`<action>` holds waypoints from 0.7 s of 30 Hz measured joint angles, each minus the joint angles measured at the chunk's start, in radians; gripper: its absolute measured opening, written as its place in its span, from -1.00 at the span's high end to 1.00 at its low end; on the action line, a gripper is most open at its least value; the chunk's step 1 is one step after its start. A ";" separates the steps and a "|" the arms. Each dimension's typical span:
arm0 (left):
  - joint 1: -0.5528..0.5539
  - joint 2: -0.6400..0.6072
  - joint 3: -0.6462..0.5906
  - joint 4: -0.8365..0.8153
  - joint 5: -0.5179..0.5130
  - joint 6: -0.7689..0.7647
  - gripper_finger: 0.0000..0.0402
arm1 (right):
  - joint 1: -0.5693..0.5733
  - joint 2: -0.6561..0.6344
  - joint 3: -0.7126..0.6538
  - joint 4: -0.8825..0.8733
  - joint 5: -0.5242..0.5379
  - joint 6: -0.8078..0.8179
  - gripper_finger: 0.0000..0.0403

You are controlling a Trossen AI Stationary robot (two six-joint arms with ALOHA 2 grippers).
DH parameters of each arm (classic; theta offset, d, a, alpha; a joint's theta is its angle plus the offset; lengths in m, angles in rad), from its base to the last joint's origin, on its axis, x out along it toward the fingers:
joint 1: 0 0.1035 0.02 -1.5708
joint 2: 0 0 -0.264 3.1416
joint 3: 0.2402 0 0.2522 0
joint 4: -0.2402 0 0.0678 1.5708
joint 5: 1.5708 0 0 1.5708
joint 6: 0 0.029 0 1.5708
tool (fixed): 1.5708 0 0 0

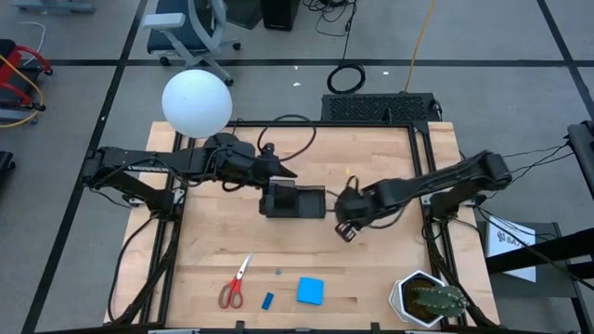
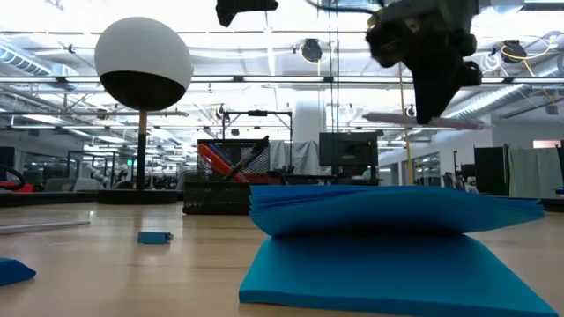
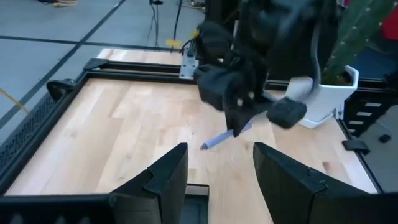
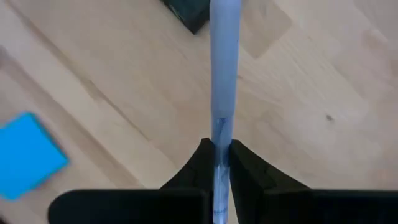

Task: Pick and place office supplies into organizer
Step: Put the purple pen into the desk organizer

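Observation:
My right gripper (image 1: 346, 227) hangs above the table just right of the black organizer (image 1: 295, 201), shut on a pale purple pen (image 4: 224, 62). The pen also shows in the low view (image 2: 392, 117) and the left wrist view (image 3: 217, 140). My left gripper (image 3: 217, 180) stands open above the organizer's far left side (image 1: 284, 173), holding nothing. In the low view a red-orange stick and a dark one lean inside the organizer (image 2: 220, 195). On the near part of the table lie red-handled scissors (image 1: 234, 284), a small blue eraser (image 1: 267, 301) and a blue notepad (image 1: 310, 291). My right gripper pinches the pen's clear section (image 4: 219, 140) between its two fingers (image 4: 245, 165). The fingers come steeply from above and lie across the pen. The pen is lifted clear of the table, close to level, and sticks out on both sides of the fingers (image 2: 441, 97).
A potted cactus (image 1: 429, 299) stands at the near right corner. A lamp with a white globe (image 1: 197, 100) stands at the far left. Bare wood lies between the organizer and the near items. The notepad (image 2: 388, 246) fills the low view's foreground.

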 joint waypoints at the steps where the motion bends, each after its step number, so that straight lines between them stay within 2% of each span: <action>1: 0.002 0.000 0.000 0.000 -0.003 0.000 0.07 | -0.002 -0.037 -0.039 0.053 0.007 0.011 0.91; 6: 0.002 0.000 0.000 0.007 -0.006 0.000 0.07 | -0.004 -0.194 -0.218 0.366 0.058 0.066 0.91; 12: -0.006 0.000 0.000 0.062 -0.012 -0.052 0.07 | -0.018 -0.316 -0.397 0.741 0.128 0.047 0.91; 16: -0.009 0.000 0.000 0.101 -0.012 -0.114 0.07 | -0.044 -0.354 -0.465 0.893 0.130 0.014 0.91; 21: -0.009 -0.001 0.000 0.148 -0.011 -0.184 0.07 | -0.078 -0.364 -0.474 1.015 0.124 -0.082 0.91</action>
